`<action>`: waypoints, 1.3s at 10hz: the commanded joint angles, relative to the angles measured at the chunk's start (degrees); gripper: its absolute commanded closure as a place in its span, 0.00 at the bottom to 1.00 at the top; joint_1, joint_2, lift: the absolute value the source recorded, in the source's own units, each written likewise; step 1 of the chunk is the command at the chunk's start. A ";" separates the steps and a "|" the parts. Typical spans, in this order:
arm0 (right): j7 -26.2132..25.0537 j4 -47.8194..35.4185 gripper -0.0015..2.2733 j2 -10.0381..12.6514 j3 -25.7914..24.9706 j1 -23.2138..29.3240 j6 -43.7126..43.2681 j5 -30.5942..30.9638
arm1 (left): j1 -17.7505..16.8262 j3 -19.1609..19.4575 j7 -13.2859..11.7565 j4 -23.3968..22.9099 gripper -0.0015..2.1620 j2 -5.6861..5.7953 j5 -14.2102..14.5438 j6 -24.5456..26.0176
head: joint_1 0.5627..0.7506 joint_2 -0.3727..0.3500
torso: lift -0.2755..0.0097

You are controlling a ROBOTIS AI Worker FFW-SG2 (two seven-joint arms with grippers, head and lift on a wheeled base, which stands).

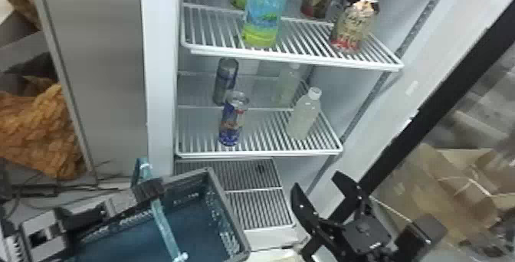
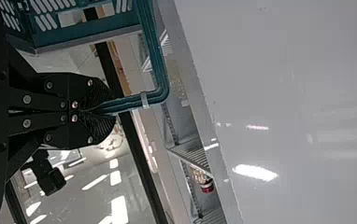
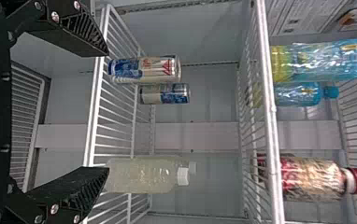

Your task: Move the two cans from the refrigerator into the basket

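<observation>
Two cans stand on the refrigerator's middle shelf: a front can near the shelf's front edge and a back can behind it. In the right wrist view the front can and back can appear sideways. My left gripper is shut on the handle of the teal basket; in the left wrist view the left gripper pinches the basket handle. My right gripper is open, lower right of the cans; in the right wrist view the right gripper has nothing between its fingers.
A pale bottle stands right of the front can, another behind it. The upper shelf holds a blue-green bottle and a red-capped bottle. A lower rack lies beside the basket; the black-edged door is at right.
</observation>
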 commanded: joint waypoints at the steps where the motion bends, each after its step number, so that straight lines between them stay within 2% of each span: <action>1: 0.01 1.51 0.08 -0.03 0.81 -2.47 1.07 0.75 | 0.04 -0.04 -0.01 0.00 0.56 0.00 0.11 0.00 | 0.70 0.09 | 0.20; 6: -0.34 6.58 0.08 -0.82 3.21 -9.92 2.33 2.01 | -0.10 0.18 -0.01 0.00 0.56 0.00 0.22 0.00 | 0.70 0.14 | 0.20; 8: -0.34 7.98 0.08 -1.35 3.78 -13.02 5.57 3.04 | -0.10 0.18 0.08 0.00 0.56 -0.09 0.22 0.00 | 0.70 0.16 | 0.20; 11: -0.34 12.62 0.08 -2.49 6.86 -18.22 6.69 2.92 | -0.10 0.30 0.08 0.00 0.56 -0.09 0.34 0.00 | 0.70 0.19 | 0.20; 13: -0.34 15.44 0.08 -2.49 7.89 -21.45 7.11 3.84 | 0.04 0.30 0.17 0.00 0.56 -0.18 0.34 0.00 | 0.70 0.23 | 0.20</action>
